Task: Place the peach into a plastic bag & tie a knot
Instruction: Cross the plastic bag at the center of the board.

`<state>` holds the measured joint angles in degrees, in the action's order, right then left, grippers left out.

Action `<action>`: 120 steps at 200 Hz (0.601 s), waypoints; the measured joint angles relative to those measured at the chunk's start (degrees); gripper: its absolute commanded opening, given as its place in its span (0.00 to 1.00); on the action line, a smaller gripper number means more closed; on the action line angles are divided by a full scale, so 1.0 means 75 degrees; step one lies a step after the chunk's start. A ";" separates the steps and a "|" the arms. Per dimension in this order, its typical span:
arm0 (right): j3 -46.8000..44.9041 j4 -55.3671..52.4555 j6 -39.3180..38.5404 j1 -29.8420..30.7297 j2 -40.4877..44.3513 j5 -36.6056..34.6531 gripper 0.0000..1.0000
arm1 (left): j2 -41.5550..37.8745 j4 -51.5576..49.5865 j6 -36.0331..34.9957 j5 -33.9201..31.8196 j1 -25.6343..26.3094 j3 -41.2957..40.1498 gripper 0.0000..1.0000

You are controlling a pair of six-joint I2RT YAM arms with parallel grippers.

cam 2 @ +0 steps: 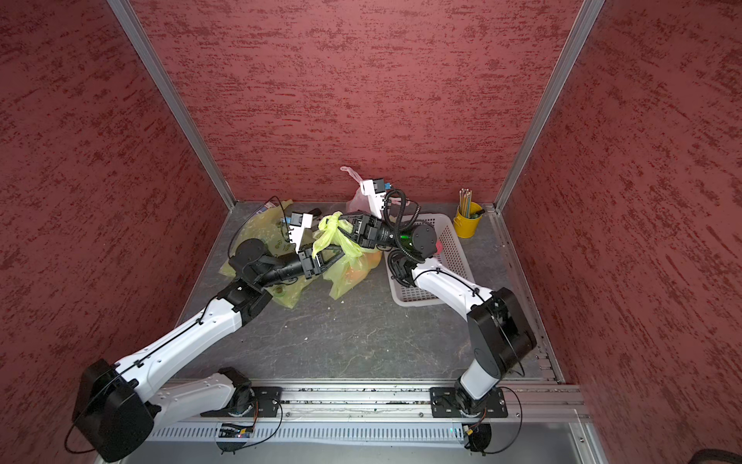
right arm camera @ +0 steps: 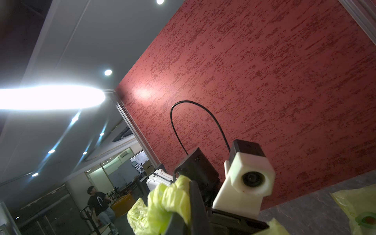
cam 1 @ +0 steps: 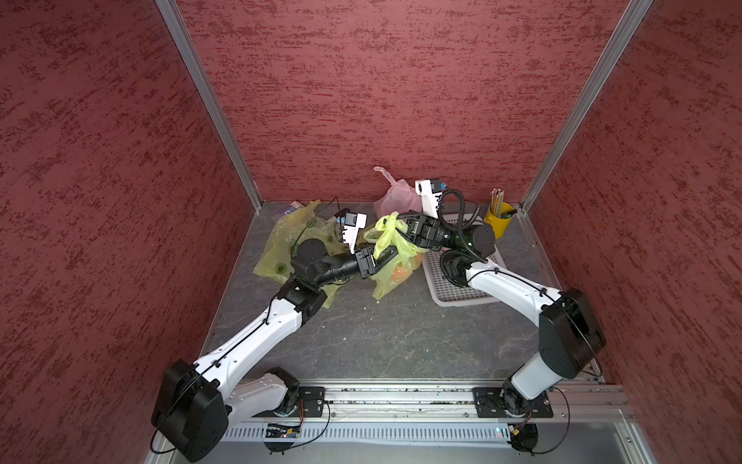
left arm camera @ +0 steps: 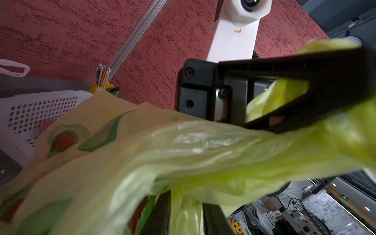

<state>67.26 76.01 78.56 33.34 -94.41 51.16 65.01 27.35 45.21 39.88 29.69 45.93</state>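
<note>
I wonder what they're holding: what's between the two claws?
A twisted stretch of the yellow-green bag joins the left gripper and the right gripper; both top views show it.

Soft, even light is falling from above in both top views, casting faint shadows beneath the arms (cam 1: pixel 257 333) on the table (cam 1: pixel 361 341), and the posts (cam 1: pixel 208 104) are leaning outward at the edges. In the left wrist view the plastic bag (left arm camera: pixel 183 152) is blurring close to the lens. In the right wrist view a ceiling lamp (right arm camera: pixel 50 97) is blowing out white and glowing on the wall (right arm camera: pixel 144 92).
</note>
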 measured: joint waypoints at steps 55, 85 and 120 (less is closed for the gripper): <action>0.0114 0.0341 0.0414 0.0000 -0.0353 -0.0023 0.00 | -0.0793 -0.0423 0.0198 -0.0020 -0.0944 -0.0376 0.38; 0.0254 0.0574 0.0682 0.0000 -0.0586 0.0047 0.00 | -0.1475 -0.1017 0.0184 0.0210 -0.1486 -0.0367 0.41; 0.0356 0.0726 0.0898 0.0000 -0.0790 0.0160 0.00 | -0.2081 -0.2046 -0.0023 0.0536 -0.1818 -0.0216 0.45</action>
<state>69.93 81.45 85.30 33.34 -100.33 52.36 49.41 12.01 45.04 43.90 16.05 44.31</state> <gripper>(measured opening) 0.044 0.445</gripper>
